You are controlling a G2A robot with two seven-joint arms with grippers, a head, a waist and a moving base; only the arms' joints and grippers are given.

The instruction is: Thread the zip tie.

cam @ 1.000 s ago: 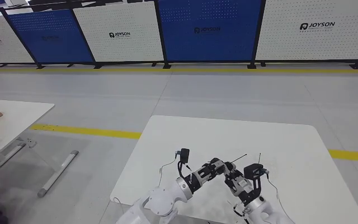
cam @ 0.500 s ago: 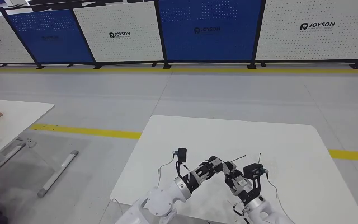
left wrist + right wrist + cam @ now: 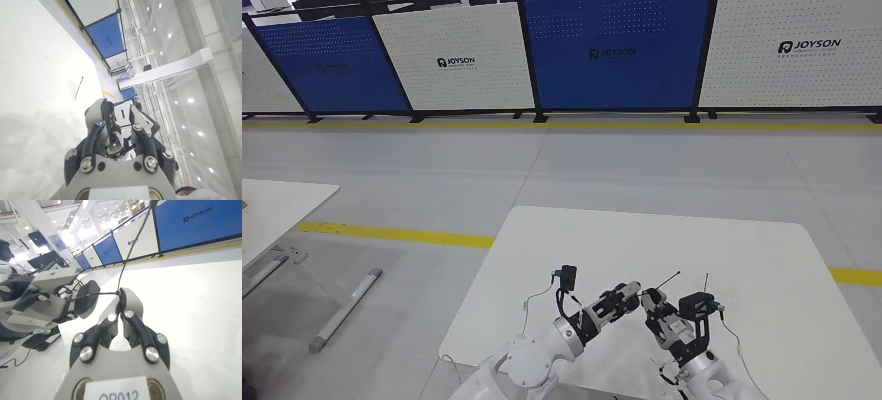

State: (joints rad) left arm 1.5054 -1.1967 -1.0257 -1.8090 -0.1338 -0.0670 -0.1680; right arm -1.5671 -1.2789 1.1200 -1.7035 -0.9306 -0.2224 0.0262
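**K:** Right gripper (image 3: 119, 294) status?
**M:** Clamped tight on the head of the black plastic zip tie (image 3: 107, 293). It holds the head above the white table (image 3: 189, 294), on the robot's side of it.
**K:** Strap?
**M:** One length rises from the head. Another runs sideways to the left gripper (image 3: 117, 111), just beside.
**K:** Left clamped too?
**M:** No. Its fingers stand well apart and grip nothing. The strap crosses one dark pad (image 3: 87, 302); can't tell if it touches.
**K:** Anything else?
**M:** A second black zip tie (image 3: 79, 88) lies flat on the table, apart from both grippers.
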